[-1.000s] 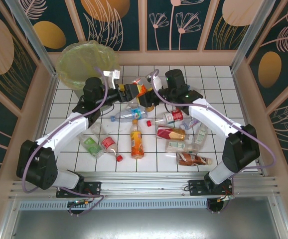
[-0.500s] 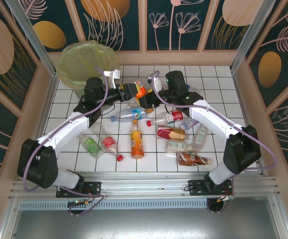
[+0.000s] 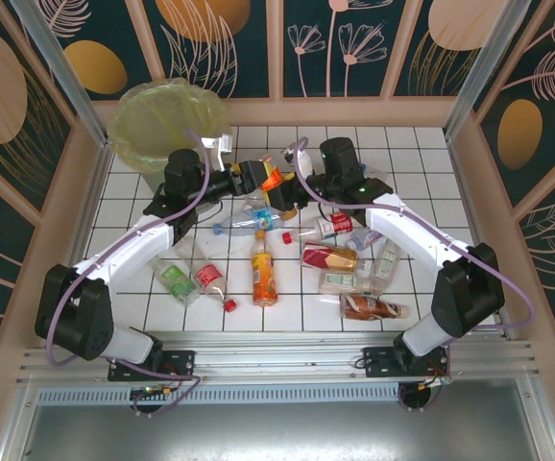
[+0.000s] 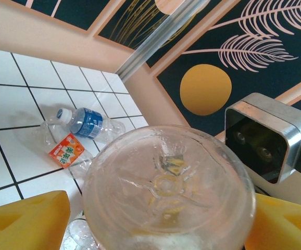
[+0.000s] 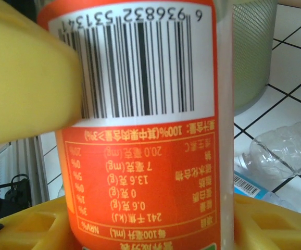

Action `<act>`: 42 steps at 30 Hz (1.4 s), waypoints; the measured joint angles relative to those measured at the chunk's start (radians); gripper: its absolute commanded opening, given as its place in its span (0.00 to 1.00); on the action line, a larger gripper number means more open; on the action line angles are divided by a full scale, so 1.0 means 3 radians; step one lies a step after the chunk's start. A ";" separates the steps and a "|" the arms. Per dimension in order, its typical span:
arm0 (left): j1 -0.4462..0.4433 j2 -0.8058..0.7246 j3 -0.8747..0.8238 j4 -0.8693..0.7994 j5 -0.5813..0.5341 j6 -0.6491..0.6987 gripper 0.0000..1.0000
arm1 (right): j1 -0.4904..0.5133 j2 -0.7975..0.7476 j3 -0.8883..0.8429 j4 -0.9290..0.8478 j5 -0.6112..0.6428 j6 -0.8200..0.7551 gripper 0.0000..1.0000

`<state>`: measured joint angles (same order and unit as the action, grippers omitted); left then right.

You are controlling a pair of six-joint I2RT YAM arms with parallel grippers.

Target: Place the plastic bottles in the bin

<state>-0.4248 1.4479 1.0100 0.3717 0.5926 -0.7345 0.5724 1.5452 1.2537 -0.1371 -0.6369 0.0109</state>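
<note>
Mid-table, far side. Bottle with an orange label (image 5: 140,135) is held off the tiles between the two arms.

- Right gripper (image 3: 285,192): clamped on the bottle's labelled body, yellow pads on either side.
- Left gripper (image 3: 258,180): pads sit either side of the bottle's clear base. It is still closing and does not grip yet.
- Change over the last second: the left gripper has started to close. Nothing else on the table has moved.

This looks like a handover, right to left, not finished. The bin (image 3: 122,134) stands in the far left corner just behind the left arm, with this bottle well short of it. The other bottles (image 3: 330,257) lie scattered on the tiles.
</note>
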 measured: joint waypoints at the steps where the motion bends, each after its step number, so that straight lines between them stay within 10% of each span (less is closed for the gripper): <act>1: 0.0000 0.0003 0.0000 0.0000 0.0000 -0.0001 0.81 | 0.0003 0.0000 0.0000 0.0000 -0.0005 0.0000 0.58; 13: -0.0006 0.0006 0.0009 0.0111 0.0017 -0.0041 0.60 | 0.0011 0.0000 0.0000 0.0000 -0.0033 0.0000 0.61; 25: -0.0006 -0.0005 0.0271 -0.0345 -0.0146 0.0215 0.52 | 0.0011 -0.0088 -0.0057 0.0051 -0.0048 0.0066 0.99; 42: 0.0001 0.0367 0.2473 -0.2085 -0.1462 0.1071 0.52 | -0.0032 -0.1291 -0.0703 0.0357 0.0364 0.0294 0.99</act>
<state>-0.4244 1.5581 1.7519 -0.2539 0.1539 -0.4133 0.5629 1.1580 1.0428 -0.0299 -0.5278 0.0990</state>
